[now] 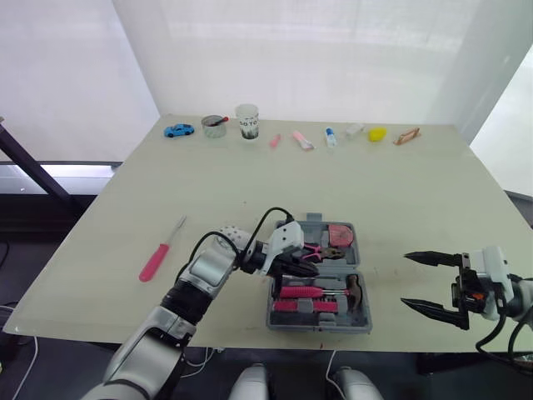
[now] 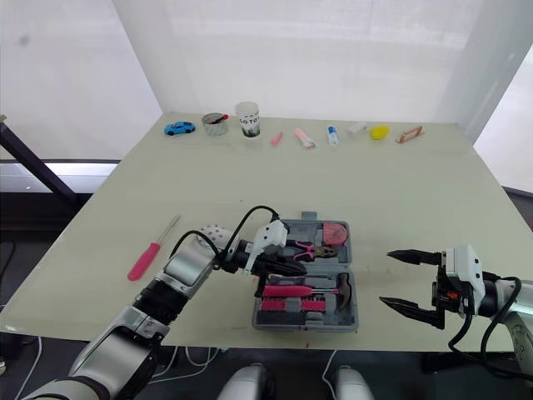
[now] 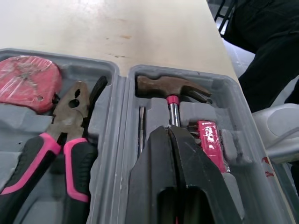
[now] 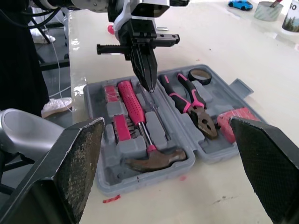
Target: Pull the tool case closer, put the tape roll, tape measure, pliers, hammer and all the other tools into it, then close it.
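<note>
**A:** Where is the tool case?

**B:** The tool case (image 1: 318, 328) lies open on the worktop (image 1: 250, 192), near the front edge. Inside are a hammer (image 3: 170, 87), pliers (image 3: 70, 112), a red tape measure (image 3: 28, 81) and a black tape roll (image 4: 200, 74).

**A:** And the end effectors?

**B:** The left end effector (image 1: 311, 268) hangs over the case, fingers pressed together just above the hammer's handle. The right end effector (image 1: 406, 279) hovers right of the case, fingers spread wide and holding nothing. A pink screwdriver (image 1: 158, 254) lies well apart on the left.
</note>
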`<move>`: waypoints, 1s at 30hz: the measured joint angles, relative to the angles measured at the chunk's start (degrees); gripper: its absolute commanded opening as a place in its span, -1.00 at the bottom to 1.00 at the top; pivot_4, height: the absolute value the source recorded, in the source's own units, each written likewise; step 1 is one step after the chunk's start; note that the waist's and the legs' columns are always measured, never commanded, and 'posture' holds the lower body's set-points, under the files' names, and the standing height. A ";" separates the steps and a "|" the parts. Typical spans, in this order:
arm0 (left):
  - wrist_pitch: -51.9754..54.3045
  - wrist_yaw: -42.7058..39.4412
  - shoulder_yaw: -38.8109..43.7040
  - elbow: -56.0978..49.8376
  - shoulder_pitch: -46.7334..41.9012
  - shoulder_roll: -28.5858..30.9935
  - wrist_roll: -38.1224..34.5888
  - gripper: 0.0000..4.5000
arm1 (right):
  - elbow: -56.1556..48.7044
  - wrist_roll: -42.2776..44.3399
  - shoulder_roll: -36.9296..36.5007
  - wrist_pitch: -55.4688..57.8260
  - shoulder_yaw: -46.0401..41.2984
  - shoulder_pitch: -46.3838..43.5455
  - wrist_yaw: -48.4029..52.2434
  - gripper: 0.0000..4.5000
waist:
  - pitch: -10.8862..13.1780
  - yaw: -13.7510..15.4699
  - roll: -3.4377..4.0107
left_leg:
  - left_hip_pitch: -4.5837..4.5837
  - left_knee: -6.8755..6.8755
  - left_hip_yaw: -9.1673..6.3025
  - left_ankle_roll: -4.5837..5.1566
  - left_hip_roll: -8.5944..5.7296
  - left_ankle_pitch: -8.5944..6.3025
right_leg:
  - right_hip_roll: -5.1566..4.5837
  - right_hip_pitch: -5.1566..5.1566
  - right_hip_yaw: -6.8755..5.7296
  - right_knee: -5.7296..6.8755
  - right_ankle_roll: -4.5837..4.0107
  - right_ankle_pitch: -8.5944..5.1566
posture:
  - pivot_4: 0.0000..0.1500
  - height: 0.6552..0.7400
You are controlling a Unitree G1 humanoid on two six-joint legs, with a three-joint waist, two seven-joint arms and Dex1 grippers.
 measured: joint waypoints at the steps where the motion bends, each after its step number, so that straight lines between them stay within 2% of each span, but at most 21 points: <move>1: -0.63 -0.18 0.00 0.34 0.13 -0.11 0.04 -0.99 | 0.11 -0.02 0.00 0.00 0.00 0.00 0.11 1.00 | 0.00 -0.06 0.00 | 0.00 0.00 0.00 0.00 0.00 0.00 | 0.00 0.00 0.00 0.01 0.00 0.00 | 1.00 1.00; 14: -5.89 -0.36 -1.11 7.34 3.23 -1.84 3.26 -0.99 | 0.39 -0.26 0.00 -0.13 0.00 0.11 0.53 1.00 | 0.00 -0.15 0.01 | 0.03 0.00 0.00 0.00 0.01 0.00 | 0.01 0.00 0.00 0.04 0.00 0.00 | 1.00 1.00; 21: -9.28 1.14 -0.33 7.51 5.46 -2.35 4.00 -0.99 | 1.69 -0.62 0.11 -0.28 0.00 -0.03 0.53 1.00 | -0.08 -0.19 0.08 | 0.25 -0.01 0.02 0.01 0.01 -0.01 | 0.01 0.18 0.03 0.04 -0.01 0.00 | 1.00 1.00; 27: -3.15 3.41 4.57 2.75 9.13 -4.32 -1.97 -0.99 | 1.61 1.94 3.59 2.38 -0.65 -0.06 -3.75 1.00 | -0.09 -0.12 0.11 | 0.20 -0.01 -0.01 0.00 0.03 0.00 | 0.00 0.16 0.01 0.06 0.00 0.00 | 1.00 1.00; 30: 1.72 4.73 12.06 -4.54 8.84 -3.67 -9.34 -0.99 | 0.25 3.26 5.26 4.55 -2.46 1.27 -8.73 1.00 | -0.09 -0.16 0.13 | 0.21 -0.01 -0.05 0.00 0.05 0.00 | 0.00 0.16 0.01 0.08 -0.01 0.00 | 1.00 1.00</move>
